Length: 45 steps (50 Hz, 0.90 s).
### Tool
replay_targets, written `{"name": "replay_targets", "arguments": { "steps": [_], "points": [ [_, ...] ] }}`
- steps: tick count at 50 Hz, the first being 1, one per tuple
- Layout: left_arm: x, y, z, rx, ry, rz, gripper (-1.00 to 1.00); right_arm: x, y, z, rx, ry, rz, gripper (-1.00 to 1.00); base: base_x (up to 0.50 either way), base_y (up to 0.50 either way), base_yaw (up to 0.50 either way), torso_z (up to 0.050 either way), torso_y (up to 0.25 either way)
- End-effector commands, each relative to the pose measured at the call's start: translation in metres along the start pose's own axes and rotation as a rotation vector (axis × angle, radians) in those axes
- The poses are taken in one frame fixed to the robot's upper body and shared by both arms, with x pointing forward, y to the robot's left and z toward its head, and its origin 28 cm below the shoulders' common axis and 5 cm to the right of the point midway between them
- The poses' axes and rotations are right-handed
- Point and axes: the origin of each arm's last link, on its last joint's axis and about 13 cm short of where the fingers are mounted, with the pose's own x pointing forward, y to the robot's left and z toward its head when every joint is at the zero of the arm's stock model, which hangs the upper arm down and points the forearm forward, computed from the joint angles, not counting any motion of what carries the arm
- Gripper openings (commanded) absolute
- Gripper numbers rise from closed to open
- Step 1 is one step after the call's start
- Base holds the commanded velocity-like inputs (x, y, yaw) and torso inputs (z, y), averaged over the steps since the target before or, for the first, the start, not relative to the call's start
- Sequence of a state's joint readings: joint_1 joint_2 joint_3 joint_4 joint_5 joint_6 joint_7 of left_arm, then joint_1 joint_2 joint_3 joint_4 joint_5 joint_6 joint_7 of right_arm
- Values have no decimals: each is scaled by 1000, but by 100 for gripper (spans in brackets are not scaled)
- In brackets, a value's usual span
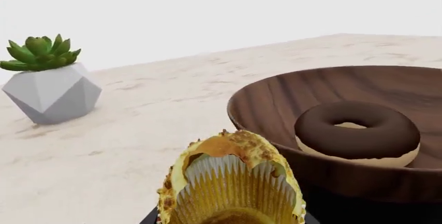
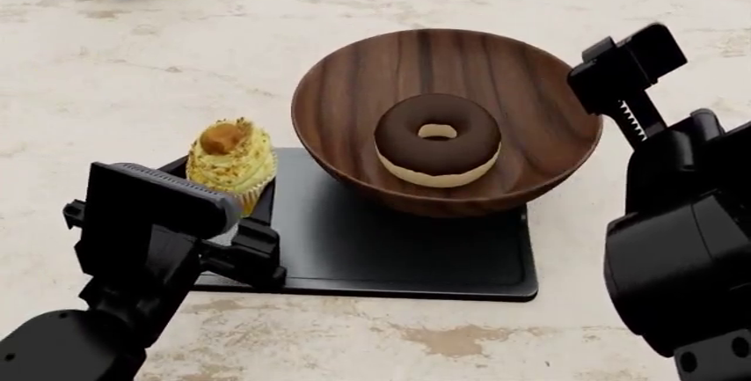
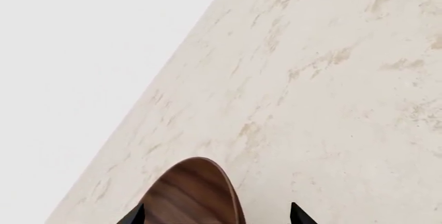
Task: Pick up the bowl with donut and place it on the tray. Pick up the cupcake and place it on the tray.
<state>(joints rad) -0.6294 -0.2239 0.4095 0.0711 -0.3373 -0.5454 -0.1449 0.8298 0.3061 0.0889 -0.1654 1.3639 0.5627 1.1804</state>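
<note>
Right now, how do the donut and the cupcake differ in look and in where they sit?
The donut is a chocolate-glazed ring on pale dough; the cupcake has yellow-green frosting, a brown topping and a pleated wrapper. The donut is wider and flat; the cupcake is narrower and taller. The donut lies inside the wooden bowl; the cupcake is held in my left gripper above the tray's left edge. Both are over the tray.
</note>
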Motion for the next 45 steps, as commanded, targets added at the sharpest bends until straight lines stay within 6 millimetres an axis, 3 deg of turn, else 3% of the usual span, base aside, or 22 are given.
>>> {"name": "replay_targets", "arguments": {
  "steps": [1, 26, 27, 45],
  "points": [
    [6, 2, -6, -68, 71, 38, -100, 0, -1, -2, 0, -1, -9, 100, 0, 0, 3, 0, 0],
    [2, -2, -6, 21, 119, 23, -100, 5, -7, -7, 8, 8, -36, 100, 0, 0, 0, 0, 0],
    [2, -2, -5, 20, 118, 22, 100, 6, -7, -7, 8, 8, -36, 100, 0, 0, 0, 0, 0],
    [1, -2, -5, 16, 119, 25, 100, 6, -7, -6, 8, 7, -35, 100, 0, 0, 0, 0, 0]
  ]
}}
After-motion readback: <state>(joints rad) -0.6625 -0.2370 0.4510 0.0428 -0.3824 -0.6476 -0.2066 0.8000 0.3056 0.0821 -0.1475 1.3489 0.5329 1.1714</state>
